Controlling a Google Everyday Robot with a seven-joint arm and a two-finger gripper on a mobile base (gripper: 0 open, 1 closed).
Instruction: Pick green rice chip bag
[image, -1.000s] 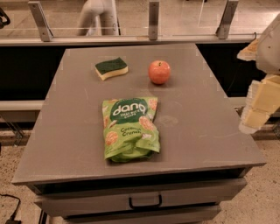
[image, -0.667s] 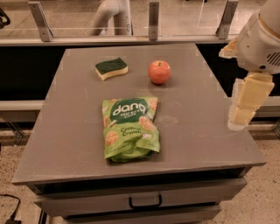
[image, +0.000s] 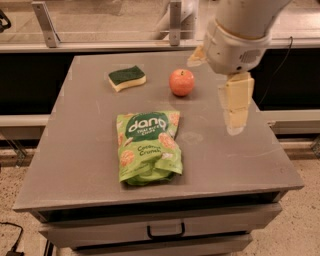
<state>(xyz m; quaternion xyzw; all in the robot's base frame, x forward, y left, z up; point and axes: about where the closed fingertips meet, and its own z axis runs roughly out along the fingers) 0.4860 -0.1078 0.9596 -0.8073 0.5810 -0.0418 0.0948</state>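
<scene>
The green rice chip bag (image: 148, 147) lies flat on the grey table (image: 80, 150), near the middle and a little toward the front. It is light green with a dark-green top patch, white "dang" lettering and rice chip pictures. My gripper (image: 236, 117) hangs from the white arm (image: 237, 35) above the table's right side. It is to the right of the bag, apart from it and higher up. It holds nothing that I can see.
A red apple (image: 181, 82) sits at the back middle of the table. A green-and-yellow sponge (image: 127, 78) lies to its left. A drawer with a handle (image: 165, 231) is under the tabletop. A railing (image: 100, 45) runs behind the table.
The arm and gripper have moved left from beyond the table's right edge to above its right side. The bag, apple and sponge have not moved.
</scene>
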